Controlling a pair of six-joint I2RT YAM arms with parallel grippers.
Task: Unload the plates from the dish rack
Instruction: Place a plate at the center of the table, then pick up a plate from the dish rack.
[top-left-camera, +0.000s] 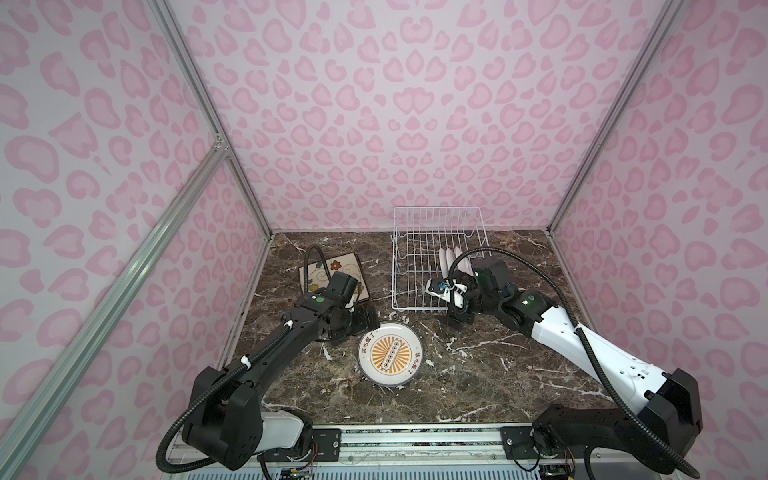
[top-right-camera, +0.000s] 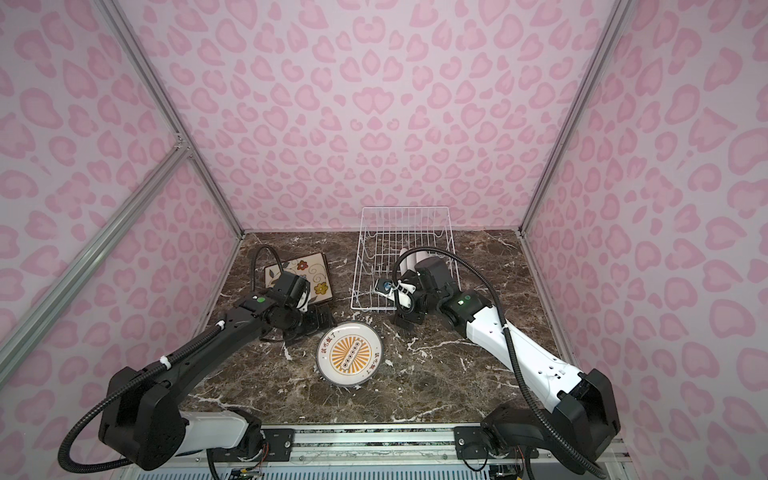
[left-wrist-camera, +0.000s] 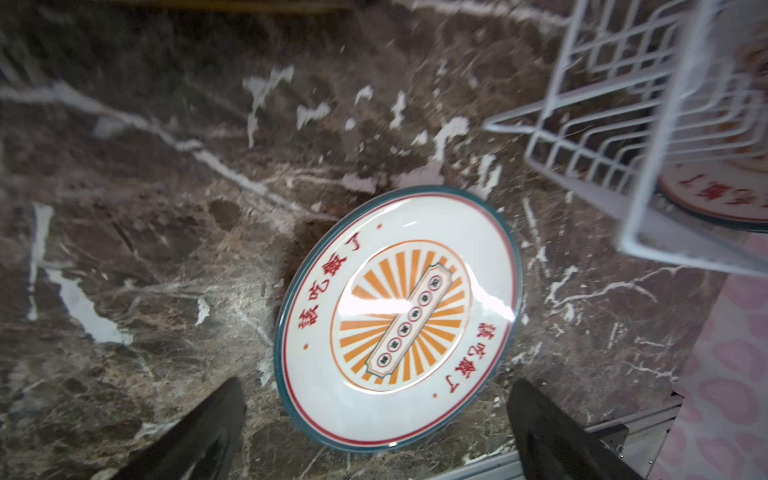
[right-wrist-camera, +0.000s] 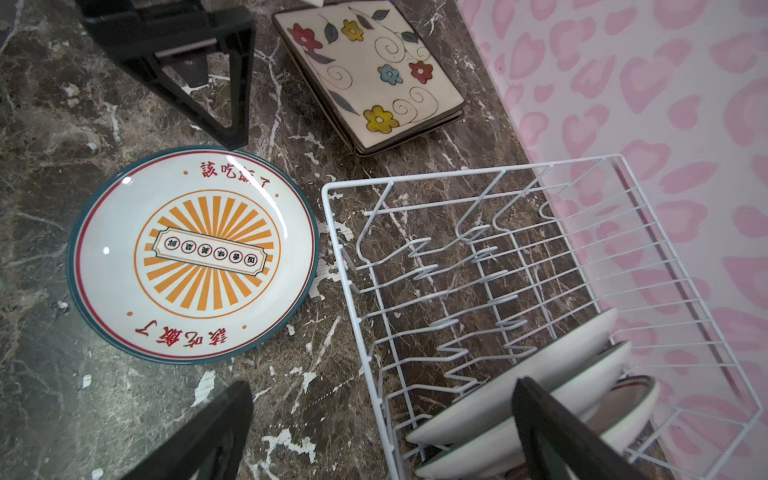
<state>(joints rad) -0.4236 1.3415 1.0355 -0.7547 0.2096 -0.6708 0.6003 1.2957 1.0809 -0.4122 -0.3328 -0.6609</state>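
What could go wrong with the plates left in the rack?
The three round plates stand close together in the dish rack, so the open right gripper might bump or pinch two at once. Pulling one out could also drag the dish rack along.

2 high rearward overviews; 2 close wrist views, round plate (left-wrist-camera: 395, 320) in both

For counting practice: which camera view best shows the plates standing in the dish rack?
Right wrist view: three round plates stand on edge, separate. In both top views the right arm hides part of them; left wrist cuts them off.
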